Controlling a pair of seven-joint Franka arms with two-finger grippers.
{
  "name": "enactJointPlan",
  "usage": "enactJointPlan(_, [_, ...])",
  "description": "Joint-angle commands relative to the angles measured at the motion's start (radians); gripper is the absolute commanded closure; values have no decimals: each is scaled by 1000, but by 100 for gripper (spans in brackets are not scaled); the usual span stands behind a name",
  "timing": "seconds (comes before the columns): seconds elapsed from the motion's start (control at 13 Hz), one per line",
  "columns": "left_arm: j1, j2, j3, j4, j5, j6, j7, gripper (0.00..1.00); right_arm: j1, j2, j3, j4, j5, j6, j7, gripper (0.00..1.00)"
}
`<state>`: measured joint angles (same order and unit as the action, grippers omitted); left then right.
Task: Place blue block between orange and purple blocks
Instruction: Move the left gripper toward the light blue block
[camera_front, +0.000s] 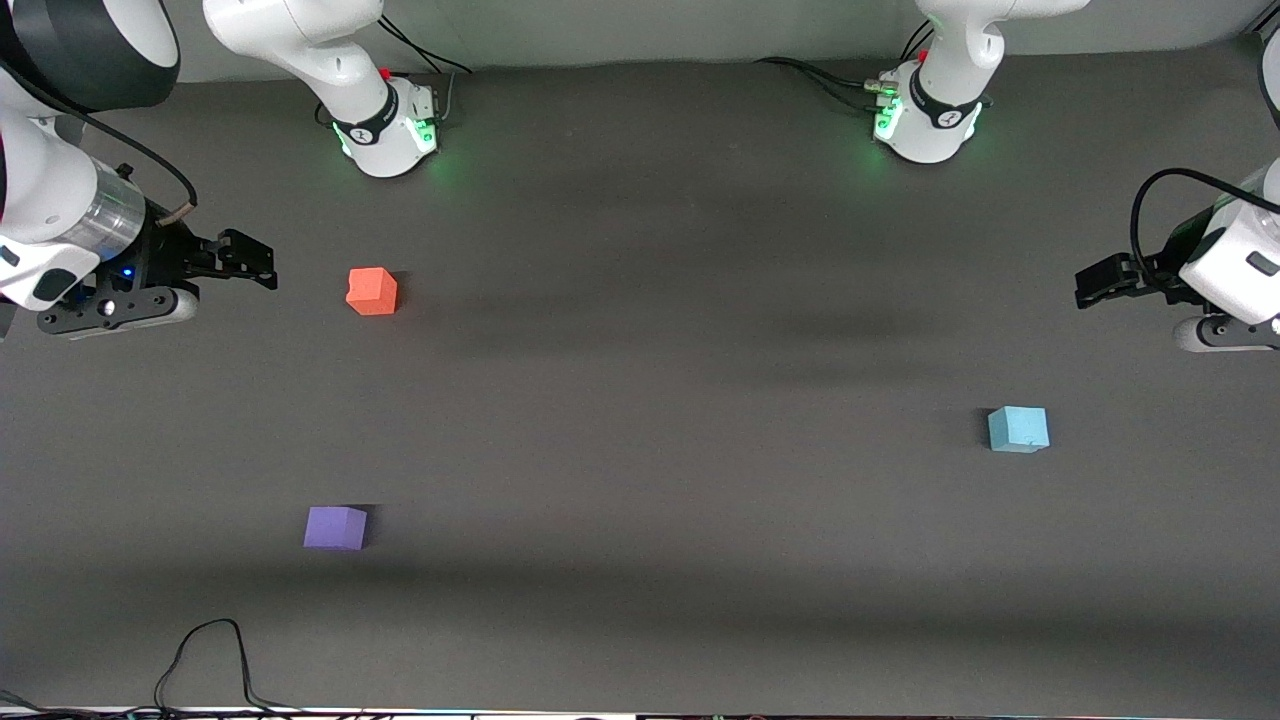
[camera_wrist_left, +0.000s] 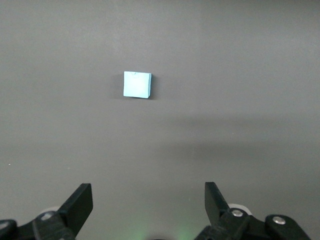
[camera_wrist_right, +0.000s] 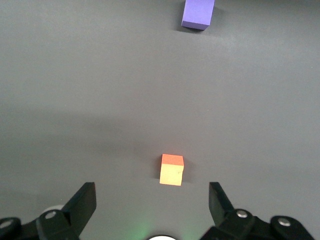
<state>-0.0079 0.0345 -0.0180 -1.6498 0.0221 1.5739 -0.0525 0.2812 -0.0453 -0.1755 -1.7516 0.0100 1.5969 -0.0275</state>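
The light blue block (camera_front: 1018, 429) lies on the dark table toward the left arm's end; it also shows in the left wrist view (camera_wrist_left: 137, 85). The orange block (camera_front: 372, 291) lies toward the right arm's end, and the purple block (camera_front: 335, 527) lies nearer to the front camera than it. Both show in the right wrist view, orange (camera_wrist_right: 171, 170) and purple (camera_wrist_right: 198, 13). My left gripper (camera_front: 1095, 285) (camera_wrist_left: 148, 200) is open and empty over the table's left-arm end, apart from the blue block. My right gripper (camera_front: 250, 262) (camera_wrist_right: 152, 200) is open and empty high above the table, not touching the orange block.
The two arm bases (camera_front: 390, 125) (camera_front: 925, 120) stand along the table's edge farthest from the front camera. A black cable (camera_front: 210, 655) loops onto the table at the edge nearest the camera, near the purple block's end.
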Motion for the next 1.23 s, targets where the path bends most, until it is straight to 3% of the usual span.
enactJointPlan(0.0, [-14,1,7,21,-8,-37,10,0,12,5,-4,14,-16,-14,-3,0])
enactJointPlan(1.0, [51,-9,32,-15,-11,-11,160,0,12,7,-4,11,-18,-14,-5,0])
enactJointPlan(1.15, [51,-10,30,-94,-11,75,160,0,12,7,-4,11,-18,-14,-5,0])
